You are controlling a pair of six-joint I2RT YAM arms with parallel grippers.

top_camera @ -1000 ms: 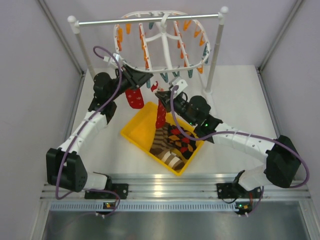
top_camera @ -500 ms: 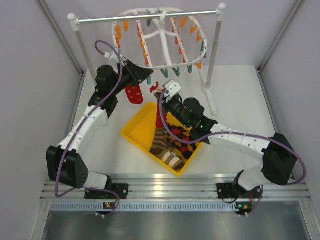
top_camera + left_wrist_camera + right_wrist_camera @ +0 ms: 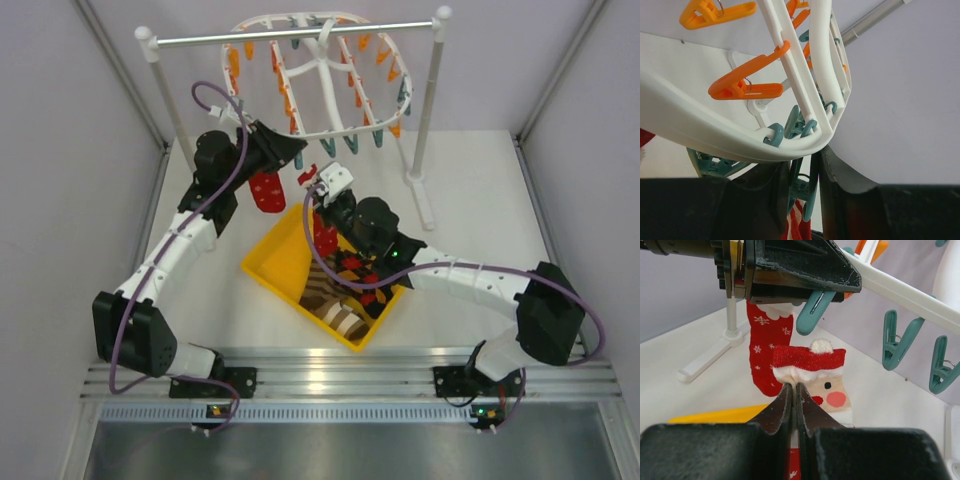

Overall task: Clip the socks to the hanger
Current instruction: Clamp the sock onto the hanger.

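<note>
The white round hanger (image 3: 322,68) hangs tilted from the rail, with orange and teal clips. My left gripper (image 3: 293,150) is at its near rim (image 3: 715,135), shut on a teal clip (image 3: 807,192). One red sock (image 3: 267,190) with white snowflakes hangs just below that gripper (image 3: 765,347); I cannot tell which clip holds it. My right gripper (image 3: 318,187) is shut on the white trim of the other red sock, which has a Santa face (image 3: 812,370). It holds the sock up just below the left gripper (image 3: 790,270) and its teal clip (image 3: 815,305). The sock's foot dangles over the bin (image 3: 324,232).
A yellow bin (image 3: 270,262) below the right gripper holds a brown-and-cream striped sock (image 3: 335,315) and a dark argyle sock (image 3: 365,280). The white-and-metal rail stand (image 3: 300,38) spans the back, with posts at left and right. Further teal clips (image 3: 900,340) hang to the right.
The hanger's near rim has barely moved, like my left gripper. My right arm has turned and shifted left, bringing the Santa sock closer under the left gripper.
</note>
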